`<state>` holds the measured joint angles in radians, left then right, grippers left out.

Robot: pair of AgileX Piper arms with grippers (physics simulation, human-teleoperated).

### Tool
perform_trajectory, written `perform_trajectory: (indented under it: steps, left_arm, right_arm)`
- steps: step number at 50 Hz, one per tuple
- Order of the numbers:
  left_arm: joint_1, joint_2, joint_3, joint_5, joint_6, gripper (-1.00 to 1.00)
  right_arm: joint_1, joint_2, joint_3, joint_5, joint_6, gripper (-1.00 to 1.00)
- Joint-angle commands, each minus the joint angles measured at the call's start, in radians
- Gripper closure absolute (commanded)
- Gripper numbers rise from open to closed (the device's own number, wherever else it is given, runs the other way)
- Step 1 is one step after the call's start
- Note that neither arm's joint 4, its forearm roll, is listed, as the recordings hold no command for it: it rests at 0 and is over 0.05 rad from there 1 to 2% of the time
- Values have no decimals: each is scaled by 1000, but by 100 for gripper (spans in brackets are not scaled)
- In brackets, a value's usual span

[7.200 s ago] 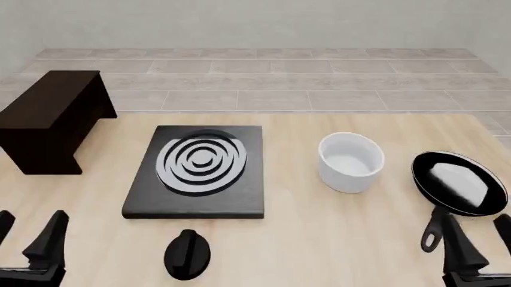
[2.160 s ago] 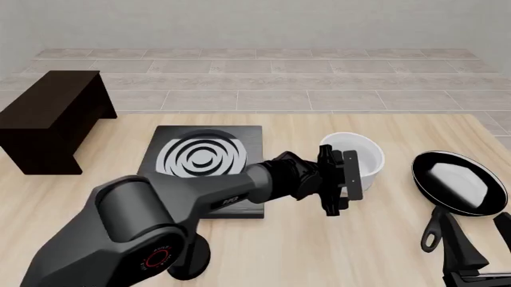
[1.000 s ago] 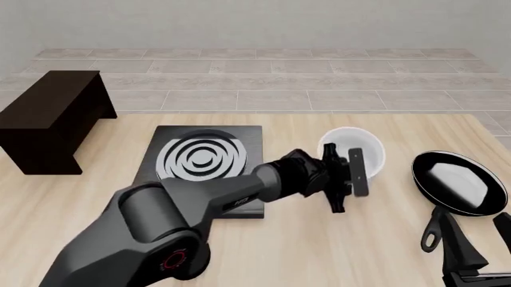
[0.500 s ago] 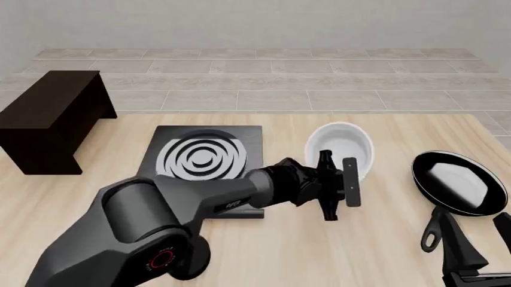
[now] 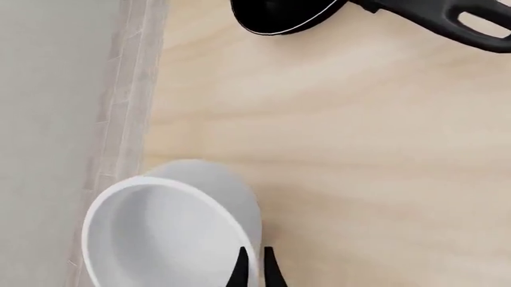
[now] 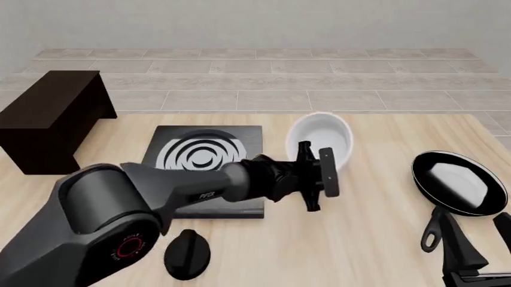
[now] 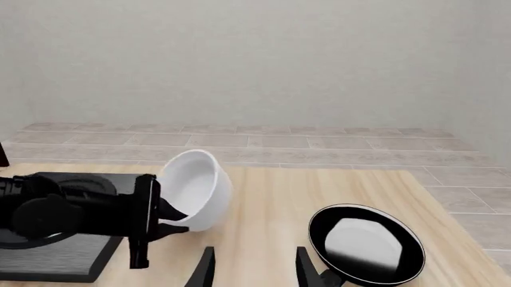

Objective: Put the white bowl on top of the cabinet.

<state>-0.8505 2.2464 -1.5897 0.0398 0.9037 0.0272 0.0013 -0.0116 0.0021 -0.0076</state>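
Note:
The white bowl is lifted off the table and tilted, just right of the stove. My left gripper is shut on its wall, reaching in from the left. In the left wrist view the fingertips pinch the rim of the bowl. The bowl also shows in the right wrist view with the left gripper beside it. The dark cabinet stands at the far left with nothing on its top. My right gripper is open and empty at the near right corner, also seen in its own view.
A black stove slab with silver rings lies at the middle. A black knob sits near the front edge. A black frying pan with a white patch lies at the right, handle toward me; it shows in both wrist views.

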Motion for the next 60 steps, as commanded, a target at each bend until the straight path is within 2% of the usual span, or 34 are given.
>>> perform_trajectory:
  steps: [1, 12, 17, 23, 29, 39, 44, 47, 49, 51, 55, 60]
  left_arm:
    - [15, -107, 93, -76, -13, 100]
    - [38, -185, 163, -113, -33, 100]
    - [36, -242, 192, -112, -76, 100]
    - [41, -274, 238, -124, -77, 100]
    - [30, -346, 304, -125, -112, 100]
    - [49, -472, 437, -127, -114, 100]
    - [71, -520, 509, -152, -125, 100]
    - [94, -577, 558, -161, -168, 100]
    - [111, -606, 596, -182, -158, 100]
    - [144, -655, 609, -175, -191, 100]
    - [194, -708, 644, -185, -197, 100]
    - [269, -779, 632, -144, -258, 100]
  right_arm:
    - [0, 0, 0, 0, 0, -100]
    - [0, 0, 0, 0, 0, -100]
    - [0, 0, 0, 0, 0, -100]
    - [0, 0, 0, 0, 0, -100]
    - [0, 0, 0, 0, 0, -100]
    - [0, 0, 0, 0, 0, -100]
    - [0, 0, 0, 0, 0, -100]
    - [0, 0, 0, 0, 0, -100]
    - [0, 0, 0, 0, 0, -100]
    - [0, 0, 0, 0, 0, -100]
    - [0, 0, 0, 0, 0, -100]
    - [0, 0, 0, 0, 0, -100]
